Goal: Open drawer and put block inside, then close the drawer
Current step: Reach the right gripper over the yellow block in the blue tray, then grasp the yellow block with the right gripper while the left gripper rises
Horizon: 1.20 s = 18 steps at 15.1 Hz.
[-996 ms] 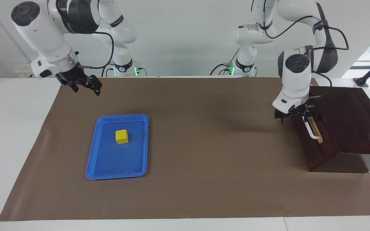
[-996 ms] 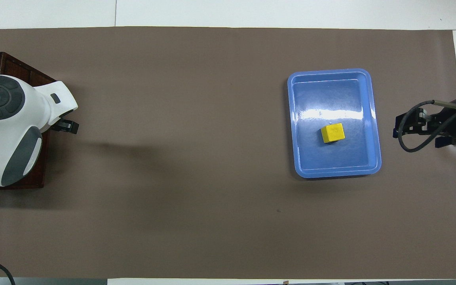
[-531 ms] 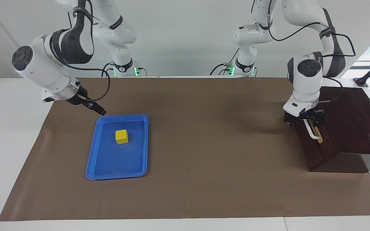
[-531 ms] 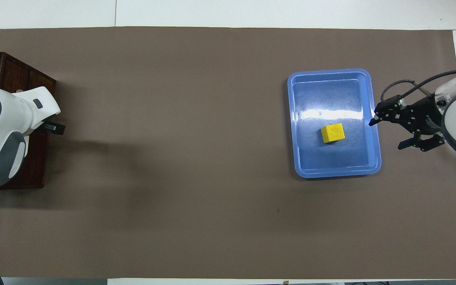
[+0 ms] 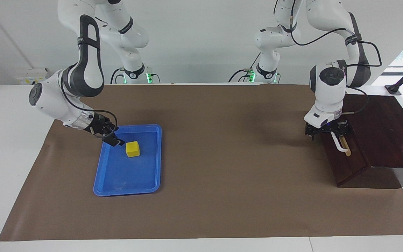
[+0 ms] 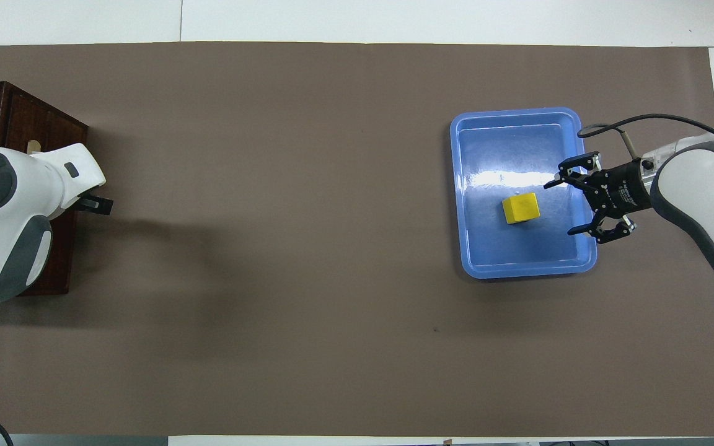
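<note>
- The yellow block (image 6: 521, 207) sits flat in the blue tray (image 6: 475, 248), roughly at its middle, toward the right arm's end of the table.
- The right gripper (image 6: 560, 207) hangs low over the tray's edge at that same end, its jaws spread wide and empty, with the opening turned toward the block.
- The deciding relation: the block lies just ahead of the spread jaws, along the line the gripper points, and near but not yet between the fingers. In the facing view the right gripper (image 5: 114, 140) shows a small gap short of the block (image 5: 132, 149).
- The block is a cube, so it has no long axis to line up with; the jaws look wide enough to take it, I judge.
- The drawer (image 5: 341, 159) of the dark brown wooden box (image 5: 387, 129) is shut, well apart from the tray at the left arm's end of the table.
- The left gripper (image 5: 324, 131) is at the white bar handle (image 5: 338, 144); its jaws are open and do not grip it.
- The right arm is by far the nearer to the block.
</note>
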Motion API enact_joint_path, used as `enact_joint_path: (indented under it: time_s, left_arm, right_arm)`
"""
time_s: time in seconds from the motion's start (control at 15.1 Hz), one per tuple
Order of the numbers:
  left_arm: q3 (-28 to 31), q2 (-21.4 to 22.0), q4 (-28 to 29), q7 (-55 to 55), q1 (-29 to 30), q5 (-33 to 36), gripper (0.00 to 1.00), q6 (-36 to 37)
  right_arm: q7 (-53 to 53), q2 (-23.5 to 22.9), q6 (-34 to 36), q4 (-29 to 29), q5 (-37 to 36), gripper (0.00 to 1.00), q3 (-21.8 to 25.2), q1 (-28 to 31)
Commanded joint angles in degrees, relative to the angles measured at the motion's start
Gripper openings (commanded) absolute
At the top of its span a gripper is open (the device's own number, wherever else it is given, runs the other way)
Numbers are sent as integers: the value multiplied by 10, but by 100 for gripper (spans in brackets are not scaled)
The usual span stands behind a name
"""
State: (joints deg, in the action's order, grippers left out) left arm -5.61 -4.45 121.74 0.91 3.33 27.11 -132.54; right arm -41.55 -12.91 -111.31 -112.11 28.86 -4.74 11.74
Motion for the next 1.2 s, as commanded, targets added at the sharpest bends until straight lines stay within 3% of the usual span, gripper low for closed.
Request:
enact_joint_path:
  time_s: [0.0, 0.53, 1.0, 1.13]
  left_arm:
    - [-1, 1, 10, 64, -44, 7, 100, -9]
    - [-1, 4, 1, 155, -140, -42, 100, 34]
    - [-1, 6, -1, 165, -156, -55, 100, 48]
    - [-1, -1, -34, 165, -157, -55, 100, 88]
  right_arm:
    - [-6, -43, 0, 16, 41, 100, -7, 24]
    - [-4, -103, 17, 55, 109, 100, -6, 26]
    - [-7, -103, 7, 31, 132, 100, -6, 21]
    - [-7, -100, 2, 23, 132, 100, -6, 20]
